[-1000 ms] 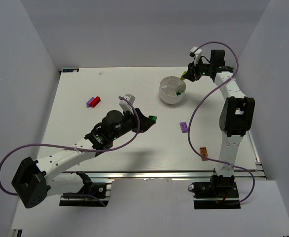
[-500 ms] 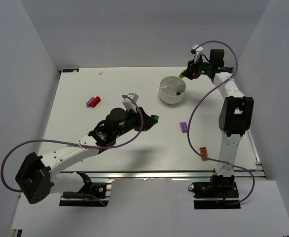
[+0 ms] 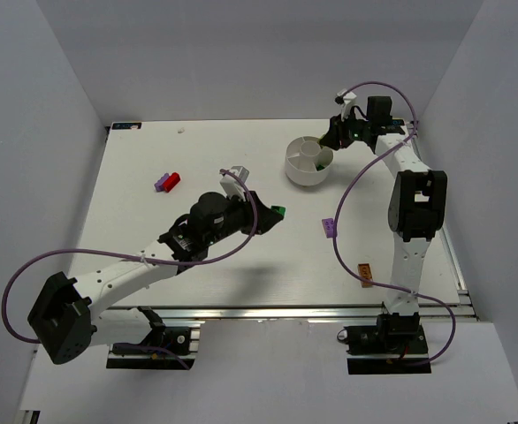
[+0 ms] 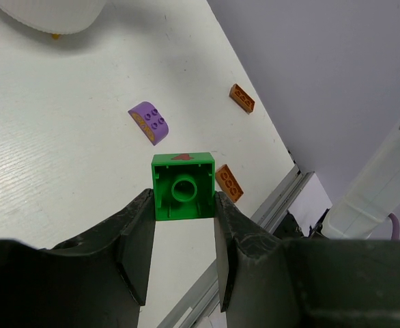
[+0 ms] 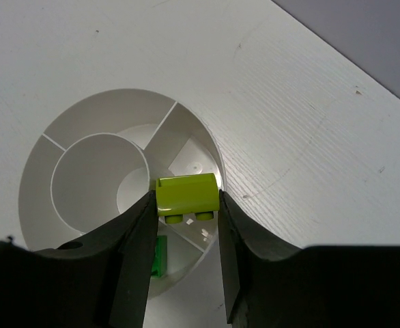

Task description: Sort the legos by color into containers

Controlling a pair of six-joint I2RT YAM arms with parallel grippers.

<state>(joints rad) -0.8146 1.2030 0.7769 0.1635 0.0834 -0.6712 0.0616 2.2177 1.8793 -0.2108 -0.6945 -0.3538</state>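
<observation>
Yellow-green brick (image 5: 186,195) is pinched in the right gripper (image 5: 185,213) and hangs over the dish (image 5: 97,113), above the wedge at 3 o'clock in that wrist view. It has not been let go yet. One green brick (image 5: 160,256) already lies in the neighbouring wedge, around 5 o'clock.

From above, the dish sits at 1 o'clock on the table (image 3: 241,150). The left gripper (image 4: 183,212) is clamped on a second green brick (image 4: 183,184) near mid-table. It looks lifted clear of the surface and is well short of the dish.

Loose on the table are a purple brick (image 3: 329,228) at 5 o'clock from the dish and an orange brick (image 3: 364,274) farther out the same way. The left wrist view shows a second orange (image 4: 241,98). A red-and-purple pair (image 3: 168,181) lies at the table's 10 o'clock.

My read: one brick is sorted, two are in hand and five wait, so less than half is done.
</observation>
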